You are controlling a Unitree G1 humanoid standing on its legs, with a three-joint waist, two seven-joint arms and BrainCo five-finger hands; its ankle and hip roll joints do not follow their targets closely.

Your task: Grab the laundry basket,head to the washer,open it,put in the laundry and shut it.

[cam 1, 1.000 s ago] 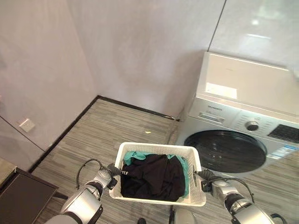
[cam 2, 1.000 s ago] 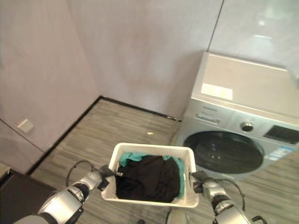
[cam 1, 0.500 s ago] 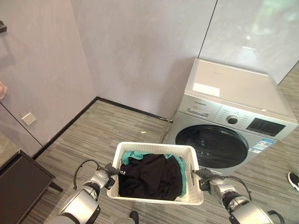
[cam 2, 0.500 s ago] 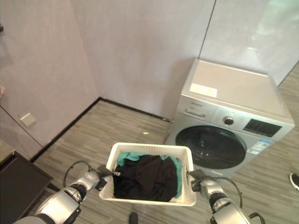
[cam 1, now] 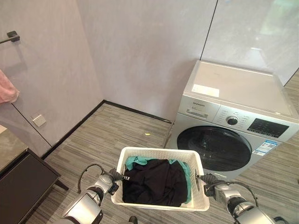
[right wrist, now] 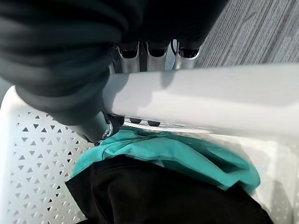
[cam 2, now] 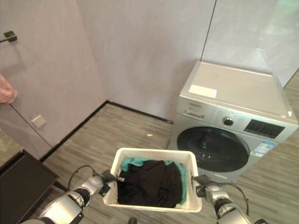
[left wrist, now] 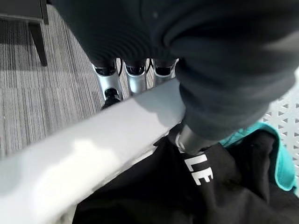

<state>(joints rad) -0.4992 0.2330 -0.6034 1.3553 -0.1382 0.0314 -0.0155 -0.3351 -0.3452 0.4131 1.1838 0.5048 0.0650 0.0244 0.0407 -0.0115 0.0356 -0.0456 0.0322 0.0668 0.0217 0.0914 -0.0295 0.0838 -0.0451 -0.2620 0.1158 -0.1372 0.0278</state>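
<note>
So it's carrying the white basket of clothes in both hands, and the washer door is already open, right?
Not quite: the washer door is shut, as the left eye view shows. The rest holds: the left hand and right hand grip the rim of the white basket of clothes.

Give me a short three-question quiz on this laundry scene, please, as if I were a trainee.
1. True or false: the washing machine door is open.
2. What is the left hand gripping? A) basket rim B) pink towel C) door
3. Which colour of clothing lies on top in the white laundry basket?

Key: 1. False, it is shut. 2. A; the right hand grips the opposite rim. 3. Black garment, over a teal garment.
</note>
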